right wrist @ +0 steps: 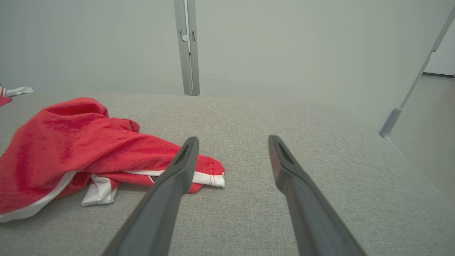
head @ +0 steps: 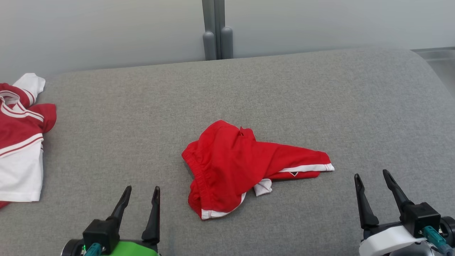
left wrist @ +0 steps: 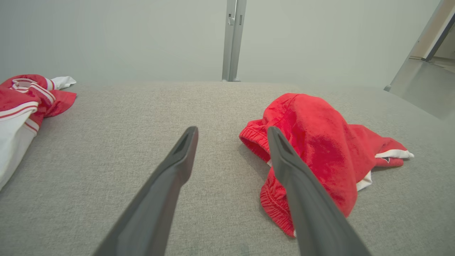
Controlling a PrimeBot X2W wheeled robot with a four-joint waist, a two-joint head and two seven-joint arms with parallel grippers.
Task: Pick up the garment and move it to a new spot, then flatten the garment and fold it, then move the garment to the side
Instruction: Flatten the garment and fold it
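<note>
A crumpled pair of red shorts (head: 234, 163) with white trim lies bunched in the middle of the grey padded surface (head: 249, 89); the shorts (left wrist: 320, 149) (right wrist: 81, 145) also appear in both wrist views. My left gripper (head: 142, 190) hovers open at the lower left, a short way left of the shorts, with nothing between its fingers (left wrist: 185, 149). My right gripper (head: 371, 177) stands open at the lower right, just right of the shorts' white-trimmed leg end (right wrist: 209, 177), holding nothing.
A red and white shirt (head: 19, 142) lies at the surface's left edge. A grey post (head: 217, 32) stands against the pale wall behind. The surface rounds off at the far right corner, with floor (head: 440, 60) beyond.
</note>
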